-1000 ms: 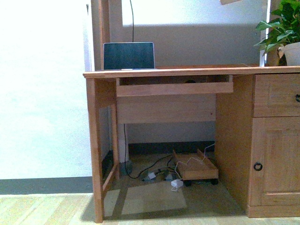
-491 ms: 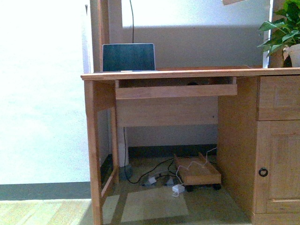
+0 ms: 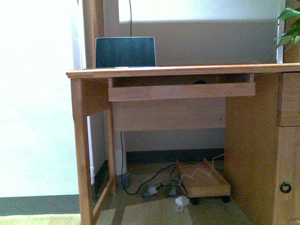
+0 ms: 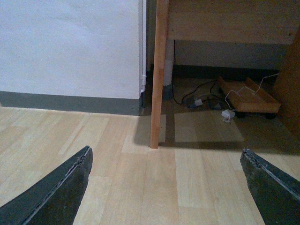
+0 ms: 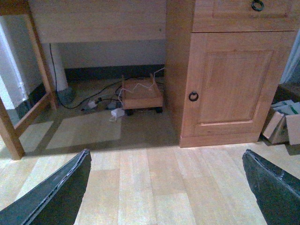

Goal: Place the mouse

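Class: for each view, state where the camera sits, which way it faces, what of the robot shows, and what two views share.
Front view: on the robot's body, facing the desk and laptop; no arm shows.
Left wrist view: on the left wrist, angled down at floor and desk leg; open left gripper shows.
Right wrist view: on the right wrist, facing the cabinet door; open right gripper shows.
Shared: both wrist views see the wheeled stand.
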You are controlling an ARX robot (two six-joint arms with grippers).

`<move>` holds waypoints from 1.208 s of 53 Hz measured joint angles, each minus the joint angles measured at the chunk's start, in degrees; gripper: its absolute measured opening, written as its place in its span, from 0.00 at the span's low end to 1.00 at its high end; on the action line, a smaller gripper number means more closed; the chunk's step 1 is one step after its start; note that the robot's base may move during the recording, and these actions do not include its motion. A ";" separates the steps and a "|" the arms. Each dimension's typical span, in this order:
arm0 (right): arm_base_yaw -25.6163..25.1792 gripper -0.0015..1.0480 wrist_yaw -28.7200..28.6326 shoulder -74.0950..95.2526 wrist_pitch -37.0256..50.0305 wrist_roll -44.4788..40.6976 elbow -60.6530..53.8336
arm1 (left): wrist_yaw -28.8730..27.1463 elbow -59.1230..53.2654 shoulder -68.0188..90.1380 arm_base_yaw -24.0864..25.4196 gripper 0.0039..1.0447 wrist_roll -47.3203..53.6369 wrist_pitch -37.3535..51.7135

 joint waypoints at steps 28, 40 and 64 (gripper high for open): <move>-0.02 0.93 0.02 0.00 0.00 0.00 0.00 | 0.00 0.00 0.02 0.02 0.93 0.00 0.00; -0.02 0.93 0.02 0.00 0.00 0.00 0.00 | -0.02 0.00 0.00 0.02 0.93 0.00 0.00; -0.02 0.93 -0.02 0.00 0.00 0.00 0.00 | 0.00 0.00 0.00 0.02 0.93 0.00 0.00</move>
